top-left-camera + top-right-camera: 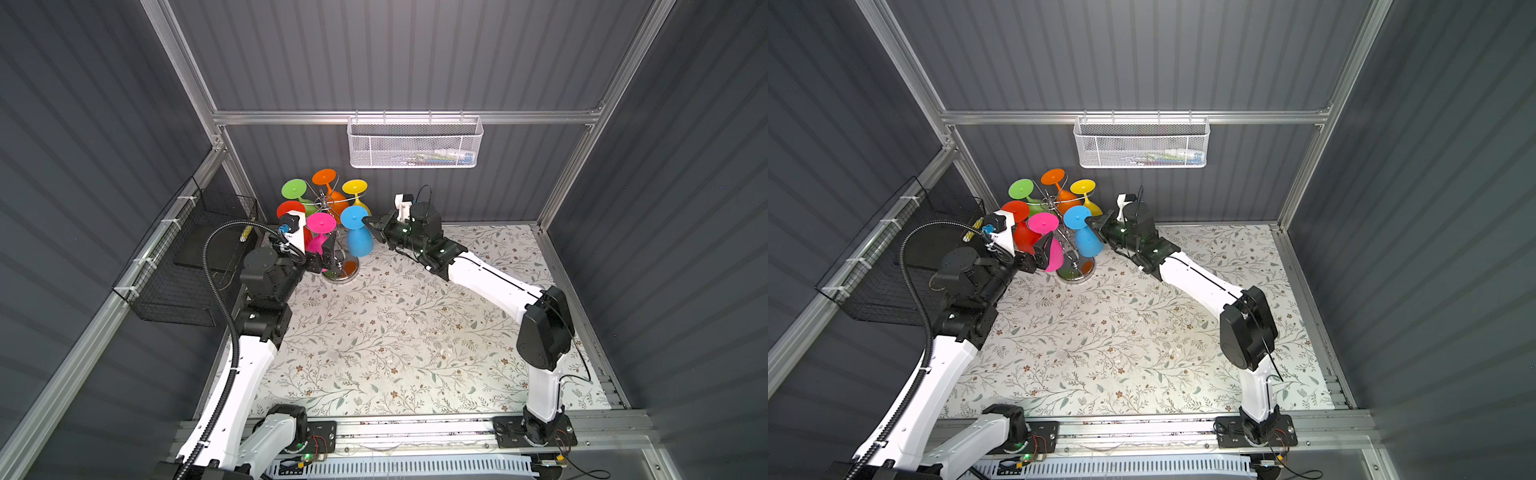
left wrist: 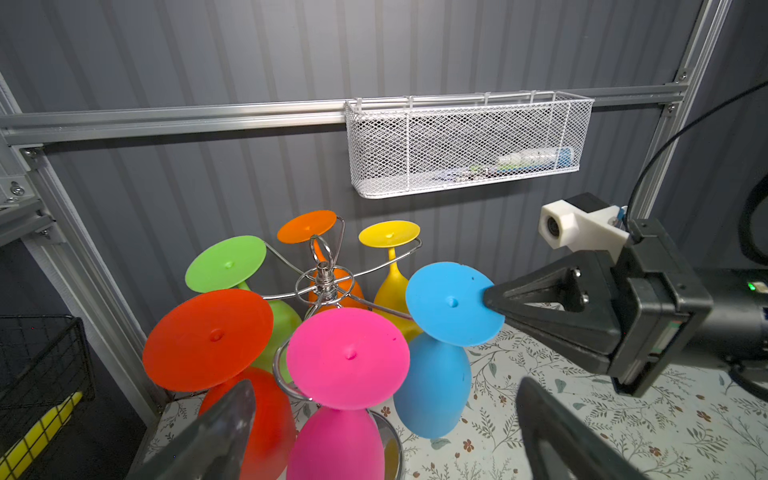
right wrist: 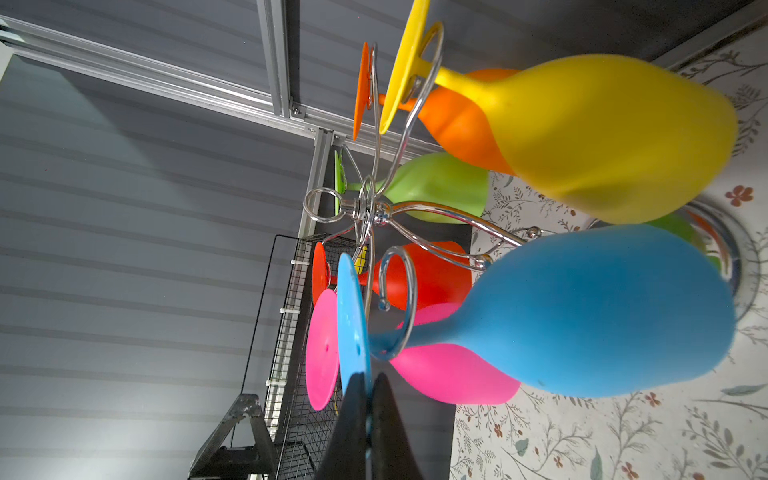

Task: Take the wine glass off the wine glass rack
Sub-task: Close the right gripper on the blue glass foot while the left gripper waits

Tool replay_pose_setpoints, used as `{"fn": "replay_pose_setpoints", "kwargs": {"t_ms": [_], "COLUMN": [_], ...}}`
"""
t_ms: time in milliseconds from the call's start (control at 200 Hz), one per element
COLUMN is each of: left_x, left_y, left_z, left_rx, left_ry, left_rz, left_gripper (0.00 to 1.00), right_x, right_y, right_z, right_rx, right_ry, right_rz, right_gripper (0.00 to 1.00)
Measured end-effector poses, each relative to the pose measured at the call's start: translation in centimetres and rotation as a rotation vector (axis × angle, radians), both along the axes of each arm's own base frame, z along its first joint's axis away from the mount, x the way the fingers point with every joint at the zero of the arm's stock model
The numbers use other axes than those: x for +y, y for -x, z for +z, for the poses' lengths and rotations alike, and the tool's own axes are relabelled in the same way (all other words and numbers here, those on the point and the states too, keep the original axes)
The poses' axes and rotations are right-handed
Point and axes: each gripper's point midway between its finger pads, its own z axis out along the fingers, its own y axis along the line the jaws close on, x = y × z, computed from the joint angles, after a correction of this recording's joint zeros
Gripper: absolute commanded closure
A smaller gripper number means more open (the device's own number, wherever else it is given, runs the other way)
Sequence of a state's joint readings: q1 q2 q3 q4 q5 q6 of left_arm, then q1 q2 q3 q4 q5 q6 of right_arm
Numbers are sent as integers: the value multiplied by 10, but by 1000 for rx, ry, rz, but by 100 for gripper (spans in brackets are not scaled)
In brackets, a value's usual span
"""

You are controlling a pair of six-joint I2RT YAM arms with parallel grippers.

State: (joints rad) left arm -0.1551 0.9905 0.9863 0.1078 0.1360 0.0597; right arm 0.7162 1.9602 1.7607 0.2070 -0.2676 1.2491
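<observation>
Right gripper (image 3: 365,419) pinches the foot rim of the blue wine glass (image 3: 582,324), apparently to slide it off the wine glass rack (image 1: 326,203), left of centre in a top view; left gripper (image 2: 386,399) gapes wide by the pink glass (image 2: 347,357).

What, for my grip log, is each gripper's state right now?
Left gripper: open, holding nothing, near the upside-down pink wine glass.
Right gripper: shut on the round foot of the hanging blue wine glass.
</observation>
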Motion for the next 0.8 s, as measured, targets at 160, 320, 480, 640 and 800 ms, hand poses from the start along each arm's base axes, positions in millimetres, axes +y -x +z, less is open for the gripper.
{"fn": "replay_pose_setpoints", "kwargs": {"t_ms": [160,320,480,640,800], "left_x": [0,0,0,0,0], "left_y": [0,0,0,0,0], "left_z": [0,0,0,0,0], "left_rx": [-2,-2,-5,-6,-6], "left_ry": [0,0,-7,-11,-11], "left_rz": [0,0,0,0,0], "left_gripper": [2,2,3,2,2], "right_x": [5,13,22,31,36], "right_y": [4,7,1,-12,-25], "right_z": [9,26,30,18,9], "right_rx": [-7,-29,-35,-14,0], "right_ry": [-5,-25,-27,-6,7], "right_rz": [7,20,23,17,3], "right_gripper": [100,100,100,100,100]}}
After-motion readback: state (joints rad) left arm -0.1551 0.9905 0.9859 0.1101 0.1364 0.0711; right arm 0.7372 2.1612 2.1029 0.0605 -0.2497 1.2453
